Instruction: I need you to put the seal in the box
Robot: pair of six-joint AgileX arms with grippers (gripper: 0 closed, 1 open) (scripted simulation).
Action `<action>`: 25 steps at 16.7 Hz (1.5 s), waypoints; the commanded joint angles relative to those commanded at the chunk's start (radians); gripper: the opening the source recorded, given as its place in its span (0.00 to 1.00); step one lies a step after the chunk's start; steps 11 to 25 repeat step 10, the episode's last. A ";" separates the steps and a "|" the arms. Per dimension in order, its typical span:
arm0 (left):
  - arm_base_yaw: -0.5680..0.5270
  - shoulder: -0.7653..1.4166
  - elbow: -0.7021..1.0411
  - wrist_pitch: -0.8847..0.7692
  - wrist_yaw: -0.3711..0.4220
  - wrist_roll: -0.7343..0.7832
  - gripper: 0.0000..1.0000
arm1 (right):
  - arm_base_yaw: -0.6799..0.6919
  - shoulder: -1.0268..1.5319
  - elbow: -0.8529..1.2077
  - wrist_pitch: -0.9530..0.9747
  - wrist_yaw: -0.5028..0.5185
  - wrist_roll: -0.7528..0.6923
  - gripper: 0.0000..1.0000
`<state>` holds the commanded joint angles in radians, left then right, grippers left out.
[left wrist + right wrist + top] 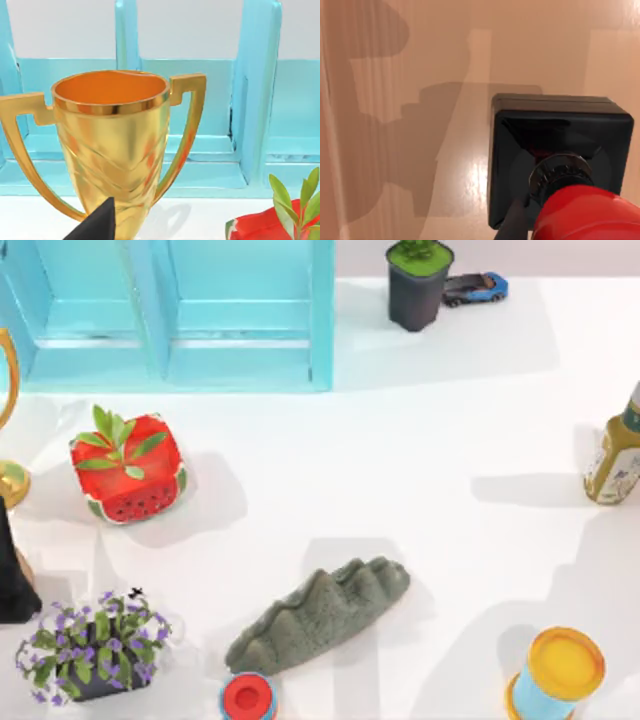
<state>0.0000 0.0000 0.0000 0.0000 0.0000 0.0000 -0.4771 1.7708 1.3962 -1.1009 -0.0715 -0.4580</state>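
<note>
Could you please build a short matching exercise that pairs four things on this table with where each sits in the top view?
Things:
1. toy car
2. watermelon planter
3. grey rock
4. yellow-lidded can

Places:
A. near edge, right side
B. left side, in front of the blue box
C. far edge, beside the black plant pot
D. middle of the near half

Pairs: 1-C, 2-B, 3-D, 4-A
</note>
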 joint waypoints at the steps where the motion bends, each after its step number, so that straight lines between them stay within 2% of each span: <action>1: 0.000 0.000 0.000 0.000 0.000 0.000 1.00 | 0.000 0.000 0.000 0.000 0.000 0.000 0.75; 4: 0.000 0.000 0.000 0.000 0.000 0.000 1.00 | 0.000 0.000 0.000 0.000 0.000 0.000 0.98; 5: 0.000 0.000 0.000 0.000 0.000 0.000 1.00 | 0.000 0.000 0.000 0.000 0.000 0.000 1.00; 25: 0.000 0.000 0.000 0.000 0.000 0.000 1.00 | 0.000 0.000 0.000 0.000 0.000 0.000 1.00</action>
